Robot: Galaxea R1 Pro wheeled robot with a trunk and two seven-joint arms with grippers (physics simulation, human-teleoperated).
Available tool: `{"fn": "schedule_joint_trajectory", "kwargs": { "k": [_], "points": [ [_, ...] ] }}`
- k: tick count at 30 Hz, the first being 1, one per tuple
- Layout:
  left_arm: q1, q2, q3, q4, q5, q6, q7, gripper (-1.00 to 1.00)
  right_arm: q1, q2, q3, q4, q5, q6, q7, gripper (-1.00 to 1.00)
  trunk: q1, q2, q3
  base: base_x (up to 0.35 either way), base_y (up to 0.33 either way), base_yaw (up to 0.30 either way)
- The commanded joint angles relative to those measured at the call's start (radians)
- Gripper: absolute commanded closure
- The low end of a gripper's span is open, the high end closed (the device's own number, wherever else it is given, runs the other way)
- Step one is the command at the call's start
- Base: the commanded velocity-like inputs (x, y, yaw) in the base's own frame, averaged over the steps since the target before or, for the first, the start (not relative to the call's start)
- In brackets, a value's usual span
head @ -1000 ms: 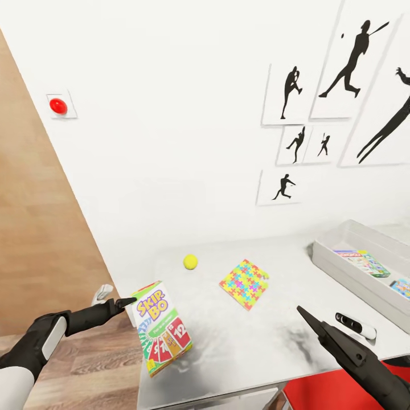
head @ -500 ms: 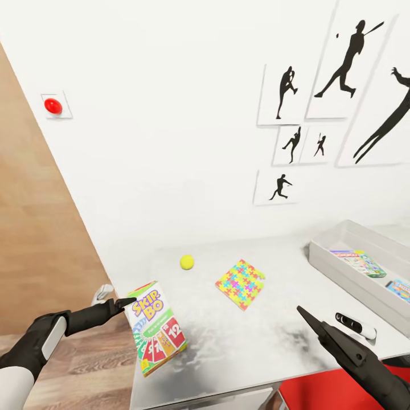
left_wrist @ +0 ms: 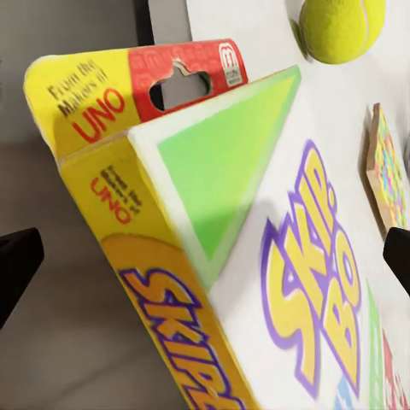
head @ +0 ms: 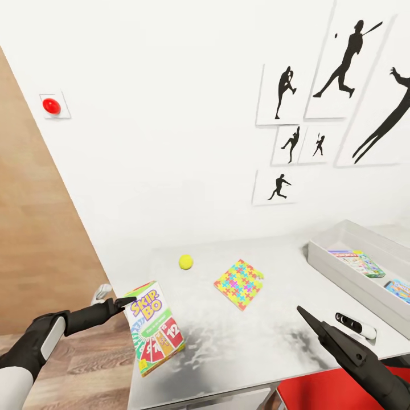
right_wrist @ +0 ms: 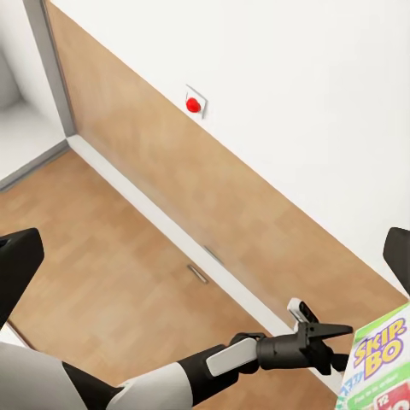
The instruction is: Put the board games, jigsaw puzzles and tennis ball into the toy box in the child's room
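Two board games (head: 356, 262) lie in the toy box (head: 341, 274); your left pincer (head: 126, 302) is open beside the third (head: 152, 327), right pincer (head: 310, 323) spread empty; ball (head: 185, 262) and puzzle (head: 239, 283) remain on the tabletop (head: 285, 319).

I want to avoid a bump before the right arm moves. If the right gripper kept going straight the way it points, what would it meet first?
Probably nothing near. The right gripper points up-left above the table. Its wrist view looks toward the wooden door; depth is unclear.

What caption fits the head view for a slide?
Left gripper is open beside the Skip-Bo box at the table edge; ball and puzzle wait.
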Motion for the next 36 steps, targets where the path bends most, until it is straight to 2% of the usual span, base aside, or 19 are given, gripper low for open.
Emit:
{"fn": "schedule_joint_trajectory", "kwargs": {
  "k": [1,8,13,25,34,36],
  "points": [
    [-0.001,0.0,0.001,0.0,0.003,0.006,-0.002,-1.0,-0.001,0.0,0.0,0.0,-0.002,0.01,0.002,-1.0,0.0,-0.001,-0.001,0.0,0.0,0.0],
    [-0.001,0.001,0.003,0.0,0.003,0.006,-0.002,-1.0,-0.001,0.0,0.0,0.0,-0.002,0.01,0.002,-1.0,0.0,-0.001,-0.001,0.0,0.0,0.0],
    [-0.001,0.001,0.004,0.0,0.003,0.006,-0.002,-1.0,-0.001,0.0,0.0,0.0,-0.002,0.01,0.002,-1.0,0.019,-0.036,-0.017,0.0,0.0,0.0],
    [-0.001,0.001,0.004,0.0,0.003,0.006,-0.002,-1.0,-0.001,0.0,0.0,-0.001,-0.002,0.01,0.002,-1.0,0.019,-0.036,-0.017,0.0,0.0,0.0],
    [-0.001,0.001,0.005,0.0,0.003,0.006,-0.002,-1.0,-0.001,0.0,0.0,-0.001,-0.002,0.01,0.002,-1.0,0.054,-0.099,-0.045,0.0,0.0,0.0],
    [-0.001,0.001,0.005,0.0,0.003,0.006,-0.002,-1.0,-0.001,0.0,0.0,-0.001,-0.002,0.01,0.002,-1.0,0.054,-0.099,-0.045,0.0,0.0,0.0]
  ]
}}
